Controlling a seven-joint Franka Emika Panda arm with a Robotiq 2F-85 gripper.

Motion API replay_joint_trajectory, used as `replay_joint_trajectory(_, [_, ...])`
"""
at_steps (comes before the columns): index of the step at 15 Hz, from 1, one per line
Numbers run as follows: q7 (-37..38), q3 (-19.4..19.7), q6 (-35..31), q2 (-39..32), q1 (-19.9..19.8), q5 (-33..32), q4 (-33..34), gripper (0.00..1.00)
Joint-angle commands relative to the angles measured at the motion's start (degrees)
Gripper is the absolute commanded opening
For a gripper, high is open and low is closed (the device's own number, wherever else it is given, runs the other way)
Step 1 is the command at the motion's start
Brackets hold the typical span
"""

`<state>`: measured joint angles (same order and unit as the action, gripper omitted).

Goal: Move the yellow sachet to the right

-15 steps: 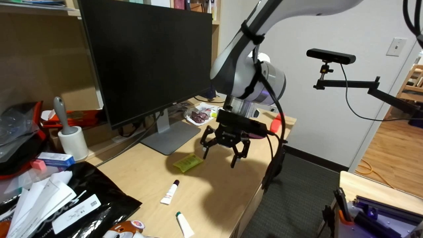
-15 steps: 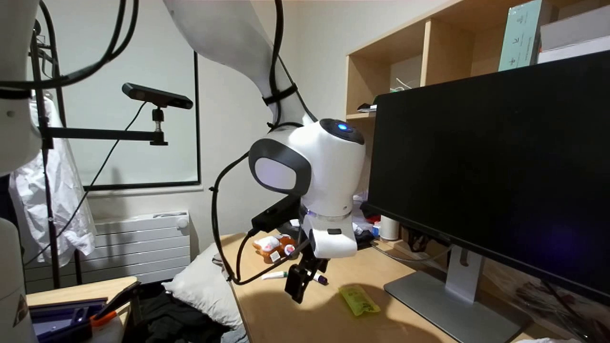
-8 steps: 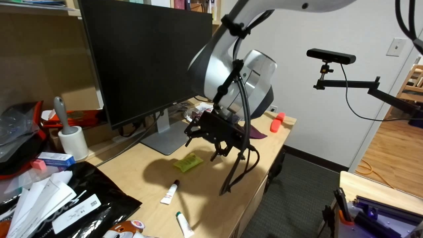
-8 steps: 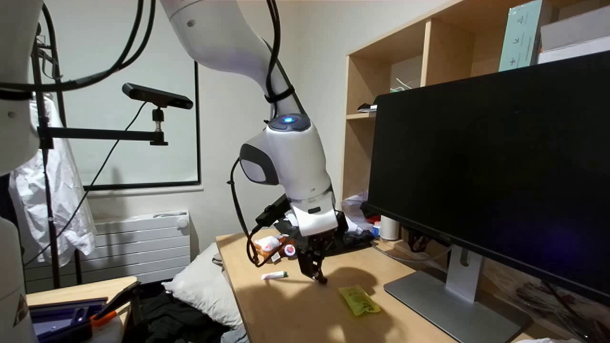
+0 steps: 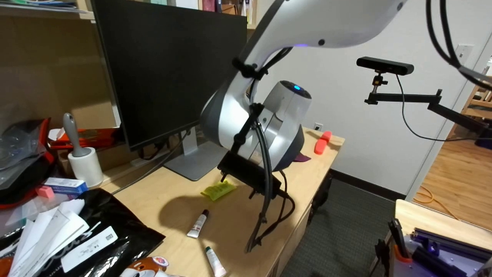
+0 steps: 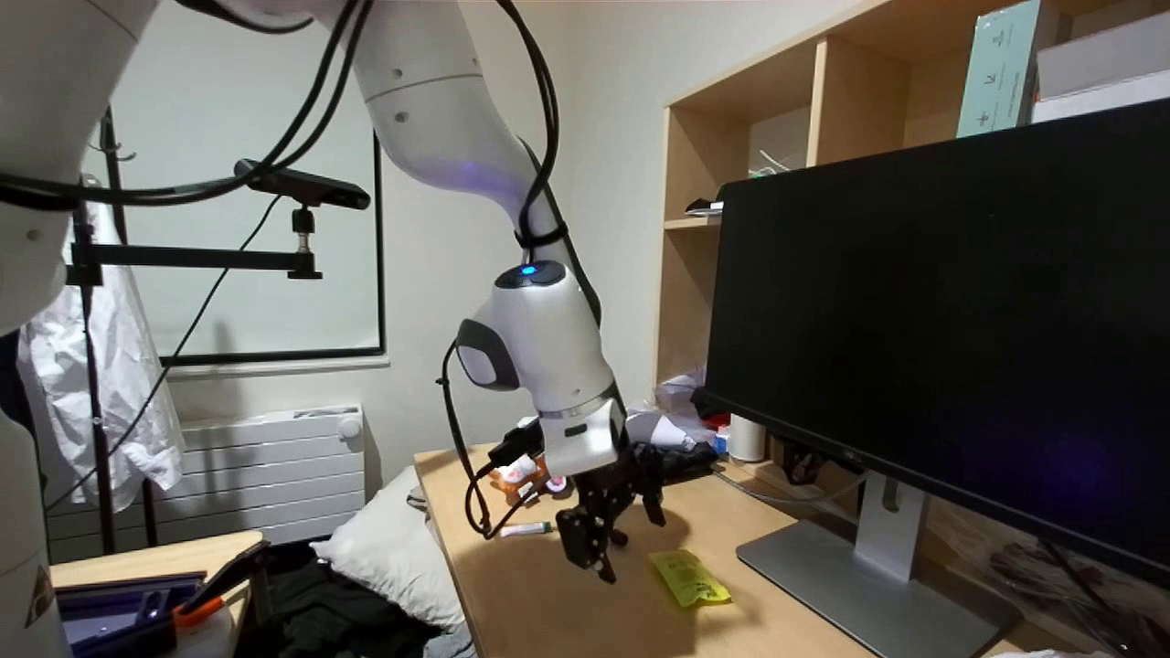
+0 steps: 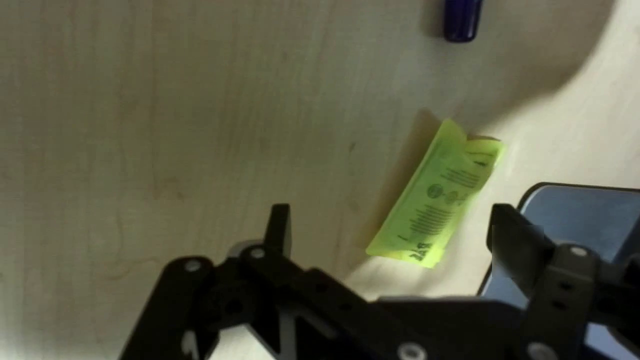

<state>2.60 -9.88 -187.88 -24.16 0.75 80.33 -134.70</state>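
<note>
The bench is filling the lower middle of the frame in both exterior views, and the robot arm is hanging over it from the top. A wide black screen is taking up the upper left of the frame in an exterior view, where a black plastic bag is sprawling at the lower left, the screen's grey foot is resting left of centre, and a lint roller is standing farther left. In the wrist view the pincer is holding its two fingers wide apart along the bottom. The yellow packet is lying on the bench right of centre, slanting, its lower half showing between the fingertips and apart from both; in an exterior view the packet is lying between the pincer and the screen's foot. A dark-capped tube and a green-capped tube are lying toward the bottom of an exterior view, and a dark blue cap is showing at the top of the wrist view.
</note>
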Motion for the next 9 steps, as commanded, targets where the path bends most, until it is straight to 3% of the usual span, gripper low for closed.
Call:
replay_joint_trajectory(1, [3.96,0.09,-0.01,-3.74,-0.52,1.96,5.01,1.0])
replay_joint_trajectory(5, [6.6,-0.52,1.77,-4.32,-1.34,2.26,8.58,1.0])
replay_joint_trajectory(9, [9.86,0.9,1.25,-4.8,0.03,1.04,7.97,1.0])
